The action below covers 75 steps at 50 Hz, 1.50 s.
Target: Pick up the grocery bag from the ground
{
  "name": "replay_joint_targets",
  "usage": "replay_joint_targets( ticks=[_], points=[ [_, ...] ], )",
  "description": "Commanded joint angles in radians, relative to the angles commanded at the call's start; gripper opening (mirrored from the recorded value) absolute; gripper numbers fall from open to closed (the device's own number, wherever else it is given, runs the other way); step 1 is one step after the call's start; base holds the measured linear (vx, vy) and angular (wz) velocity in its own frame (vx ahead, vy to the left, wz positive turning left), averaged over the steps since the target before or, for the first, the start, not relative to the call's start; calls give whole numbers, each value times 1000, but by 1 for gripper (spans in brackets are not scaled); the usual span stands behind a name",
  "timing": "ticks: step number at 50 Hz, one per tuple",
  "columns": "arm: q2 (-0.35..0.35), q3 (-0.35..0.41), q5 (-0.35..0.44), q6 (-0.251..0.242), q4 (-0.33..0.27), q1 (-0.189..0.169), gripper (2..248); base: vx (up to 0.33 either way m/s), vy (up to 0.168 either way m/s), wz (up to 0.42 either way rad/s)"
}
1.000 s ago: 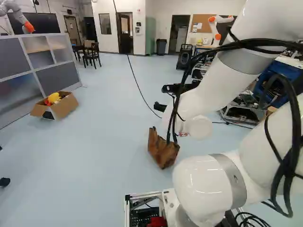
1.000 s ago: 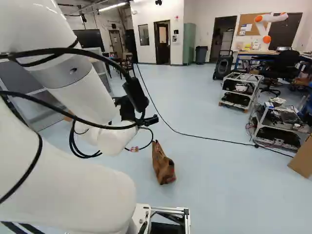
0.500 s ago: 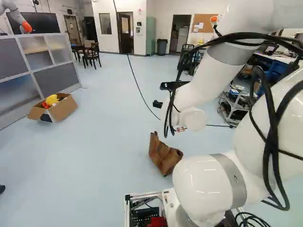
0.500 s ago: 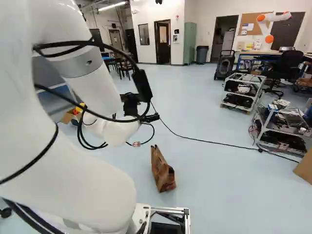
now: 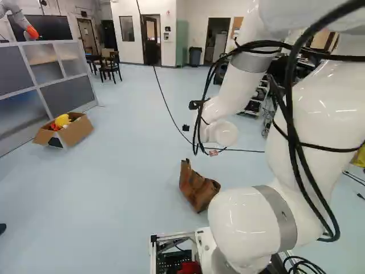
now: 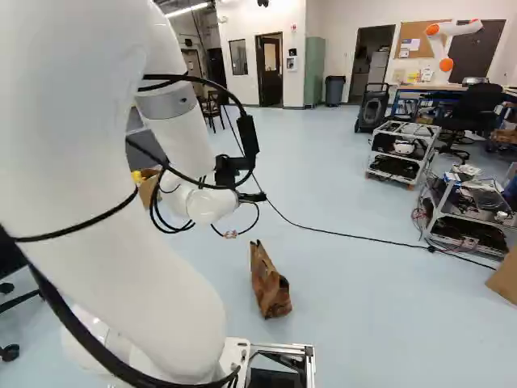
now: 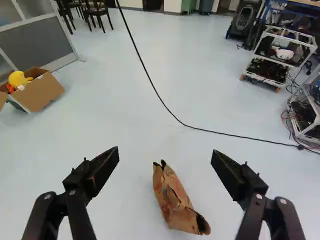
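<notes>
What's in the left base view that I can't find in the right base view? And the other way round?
Only the left base view: another robot at its upper left, and something red at its foot.

Only the right base view: yet another robot at its upper right, and a cardboard piece at its right edge.

Both: the grocery bag, a long black cable and a yellow toy.

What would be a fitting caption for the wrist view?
Open gripper above a brown paper bag on the floor, a black cable running beyond.
</notes>
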<state>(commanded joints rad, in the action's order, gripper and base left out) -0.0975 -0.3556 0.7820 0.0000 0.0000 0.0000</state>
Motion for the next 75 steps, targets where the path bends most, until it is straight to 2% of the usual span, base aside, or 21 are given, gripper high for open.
replay_joint_targets(
  ticks=[42, 75],
  points=[
    [-324, -263, -98, 0, 0, -1, 247, 0, 0, 0],
    [-530, -447, -230, 0, 0, -34, 247, 0, 0, 0]
  ],
)
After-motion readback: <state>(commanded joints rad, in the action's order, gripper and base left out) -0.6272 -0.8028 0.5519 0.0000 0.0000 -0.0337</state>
